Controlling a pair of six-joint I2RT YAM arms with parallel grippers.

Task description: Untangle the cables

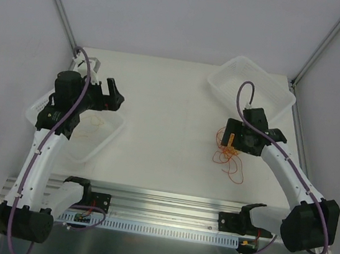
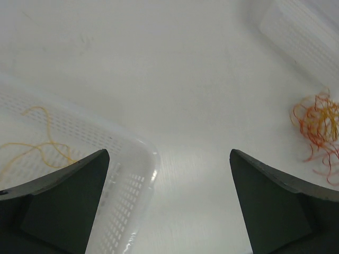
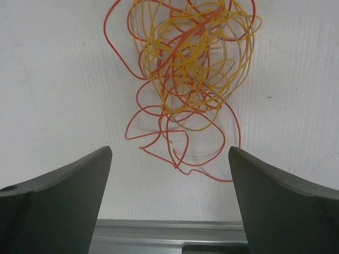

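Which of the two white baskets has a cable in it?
The near-left basket: a loose yellow-orange cable lies inside it. The far-right basket shows none.

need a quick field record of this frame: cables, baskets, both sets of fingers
tangle: red and yellow cables knotted together on the table
loose strand: one yellow cable lying in the left basket
second basket: far right corner, apart from the tangle
left fingers: open, nothing held, over the left basket's corner
right fingers: open, nothing gripped, poised over the tangle
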